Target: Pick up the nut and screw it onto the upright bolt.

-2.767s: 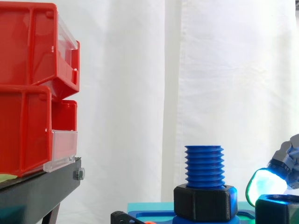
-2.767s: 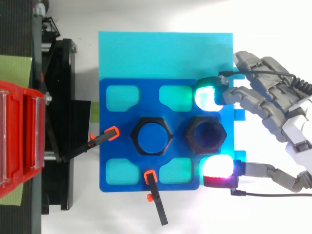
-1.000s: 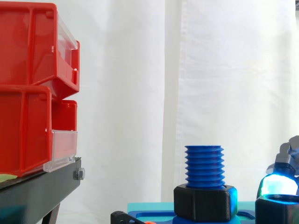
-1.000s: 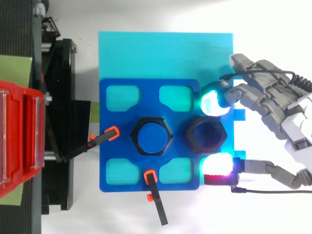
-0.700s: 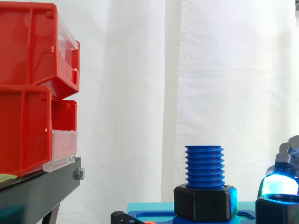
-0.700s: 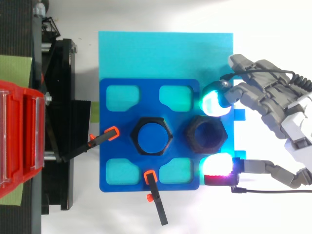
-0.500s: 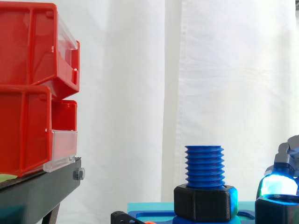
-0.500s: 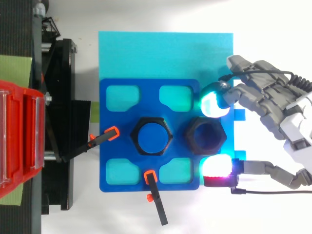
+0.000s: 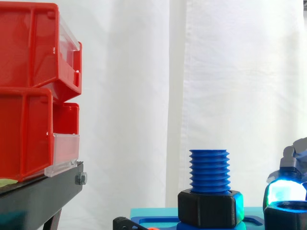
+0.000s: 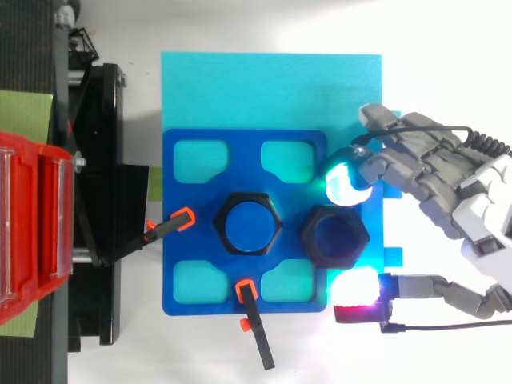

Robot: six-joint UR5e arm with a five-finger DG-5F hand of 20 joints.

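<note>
A blue threaded bolt stands upright on the blue fixture plate, with a black hex nut seated round its base. In the top view the bolt is at the plate's middle. A second, loose black nut lies just right of it, low at the right edge in the side view. My hand comes in from the right. A cyan-green fingertip presses the nut's far side and the red-white thumb pad its near side, pinching it.
Red bins are stacked on a black stand at the left. Two black clamps with orange tips hold the plate on a cyan mat. A white curtain hangs behind.
The hand has turned and shifted toward the top view's lower edge. The loose nut between its pads has moved the same way, slightly closer to the bolt.
</note>
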